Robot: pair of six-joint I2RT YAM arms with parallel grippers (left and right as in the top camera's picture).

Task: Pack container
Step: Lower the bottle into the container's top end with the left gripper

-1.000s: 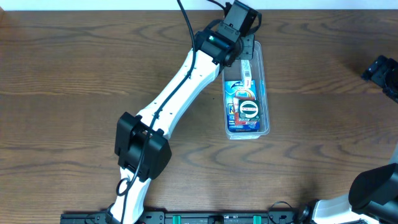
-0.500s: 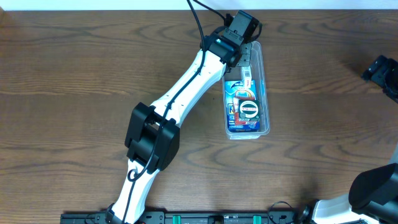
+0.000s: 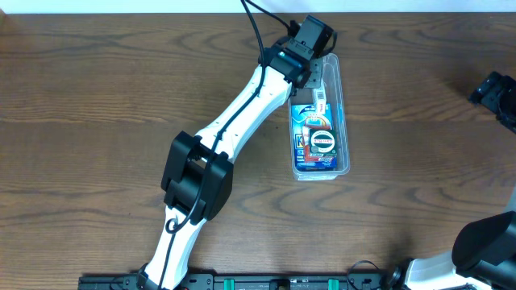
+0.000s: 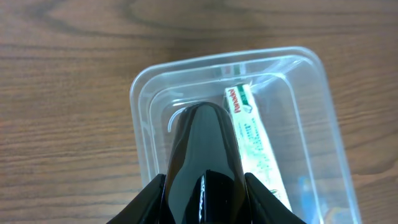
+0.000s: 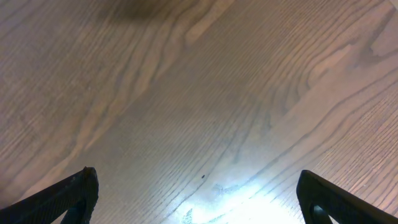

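Container beneath left tool, closed on glossy black item, right tool open, well apart

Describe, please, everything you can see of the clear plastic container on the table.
The container is a clear plastic tub, long and narrow, with rounded corners and a rim. It sits flat and lidless on the wooden table. Inside lie a white-and-green carton and a colourful pack. The left gripper reaches into its far end; contact is unclear.
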